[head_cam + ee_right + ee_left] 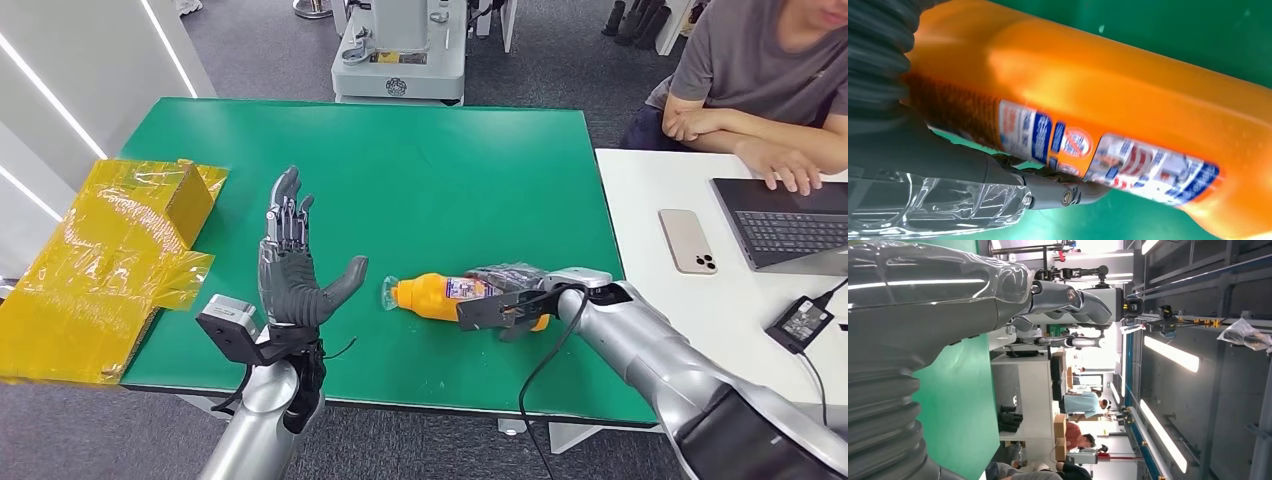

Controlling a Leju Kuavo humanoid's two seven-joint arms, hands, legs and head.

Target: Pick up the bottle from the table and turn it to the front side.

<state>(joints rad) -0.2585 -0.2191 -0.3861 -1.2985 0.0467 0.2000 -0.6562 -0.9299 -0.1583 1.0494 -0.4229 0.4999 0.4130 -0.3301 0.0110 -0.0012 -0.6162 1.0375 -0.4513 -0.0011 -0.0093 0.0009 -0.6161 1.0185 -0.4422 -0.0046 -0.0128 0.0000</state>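
Green table (420,150) — right hand (510,300) open at the lying orange bottle (430,296); left hand (295,265) upright, fingers spread, empty.

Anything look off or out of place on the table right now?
Only the bottle: it lies on its side on the green table, cap toward the raised left hand. The right hand is on it. No spill visible.

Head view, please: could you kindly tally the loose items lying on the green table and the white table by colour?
Orange: 1, the orange plastic bottle lying on the green table.
Yellow: 1, the yellow film-wrapped box.
Beige: 1, the beige smartphone on the white table.
Dark grey: 1, the dark grey laptop.
Black: 1, the black power adapter.
Total: 5
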